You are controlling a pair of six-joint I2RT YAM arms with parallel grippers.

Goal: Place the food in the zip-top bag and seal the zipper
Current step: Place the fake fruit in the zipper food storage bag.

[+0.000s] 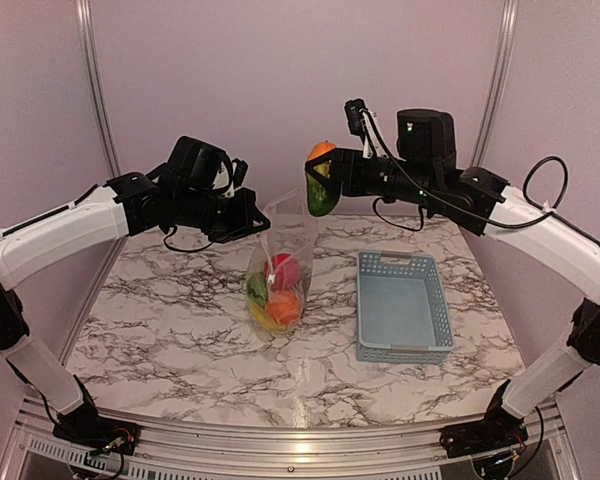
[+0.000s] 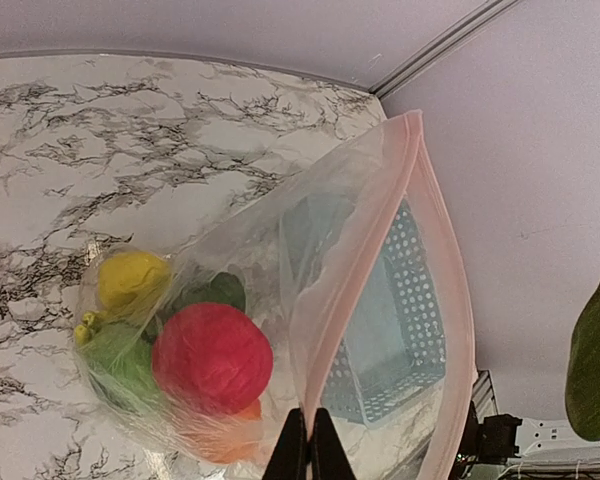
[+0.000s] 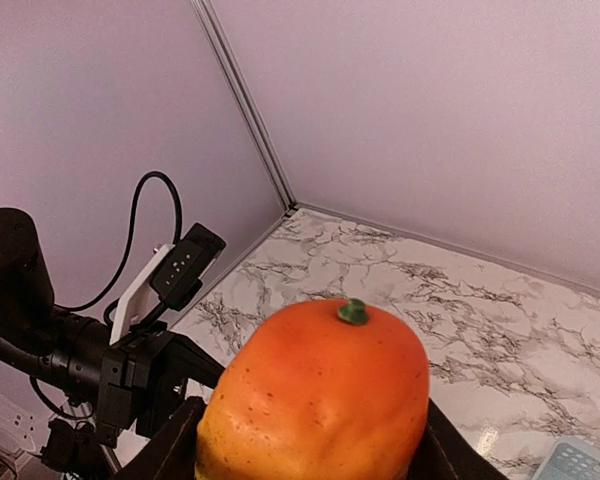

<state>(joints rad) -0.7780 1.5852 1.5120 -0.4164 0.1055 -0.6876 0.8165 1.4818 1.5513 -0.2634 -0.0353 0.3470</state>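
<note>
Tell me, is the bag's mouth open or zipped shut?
Open: in the left wrist view the bag shows its two pink zipper strips standing apart; the left gripper pinches one edge.

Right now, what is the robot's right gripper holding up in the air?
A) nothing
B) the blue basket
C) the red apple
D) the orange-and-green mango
D: the right gripper has its fingers on both sides of the mango, held high; the red apple lies inside the bag.

mango point(image 1: 318, 190): aloft, orange-green | bag point(image 1: 292, 235): upright, fruit inside | zipper point(image 2: 410, 135): unsealed
</note>
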